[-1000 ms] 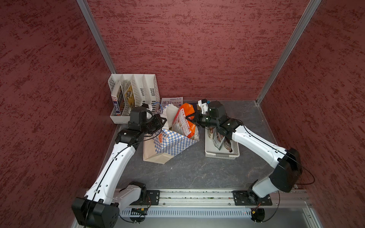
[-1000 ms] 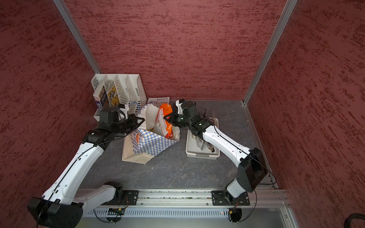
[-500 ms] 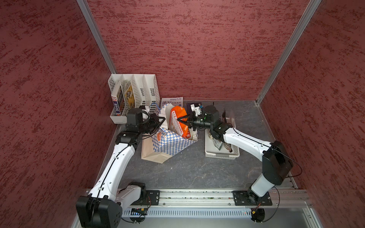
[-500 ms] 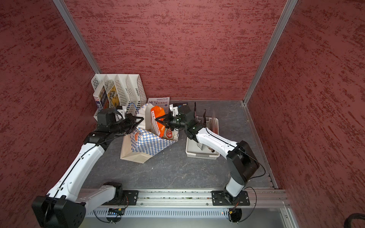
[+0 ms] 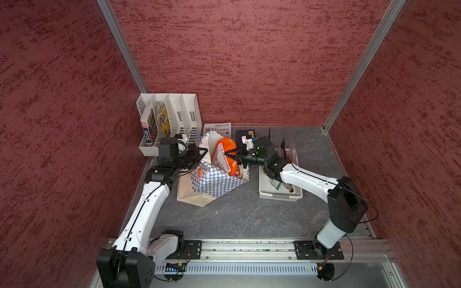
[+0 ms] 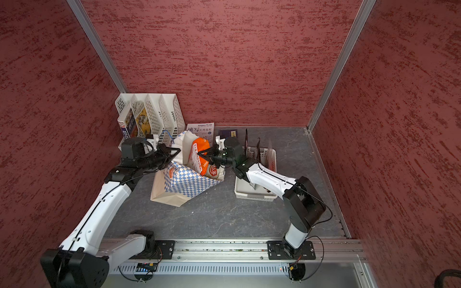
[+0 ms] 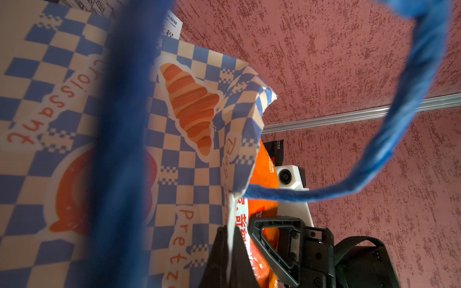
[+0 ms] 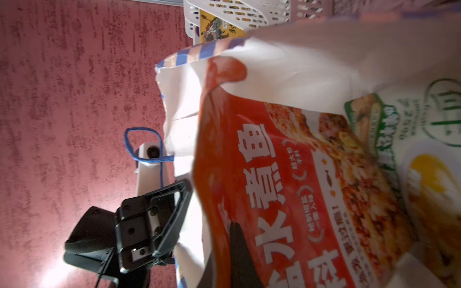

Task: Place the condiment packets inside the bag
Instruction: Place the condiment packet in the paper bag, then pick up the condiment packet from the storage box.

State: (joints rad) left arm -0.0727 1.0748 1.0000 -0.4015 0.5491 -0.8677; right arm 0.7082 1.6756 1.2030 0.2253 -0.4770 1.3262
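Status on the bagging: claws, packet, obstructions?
Left claw shut on bag rim, mouth held open. Right claw shut on orange packet, partly inside bag. Blue cord handle loose near mouth.

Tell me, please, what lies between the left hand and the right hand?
The white wall of the bag, pinched by the left hand, and the orange packet, held by the right hand. Both top views show this.
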